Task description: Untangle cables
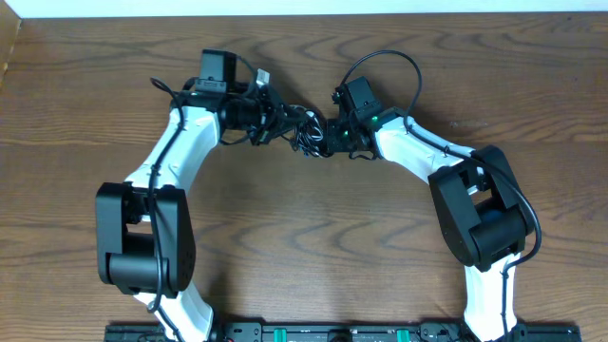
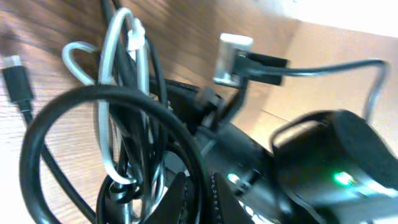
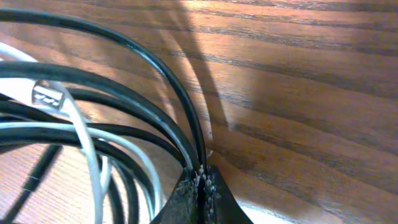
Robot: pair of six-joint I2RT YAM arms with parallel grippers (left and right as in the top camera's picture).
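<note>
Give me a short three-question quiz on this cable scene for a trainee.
1. True or false: the right gripper is shut on a thin black cable.
2. The thin looped cord among the black ones in the left wrist view is: A red, B white, C blue.
3. Fill in: overhead, the dark cable tangle lies ____ the left gripper and the right gripper, on the brown wooden table.
Key: 1 true; 2 B; 3 between.
</note>
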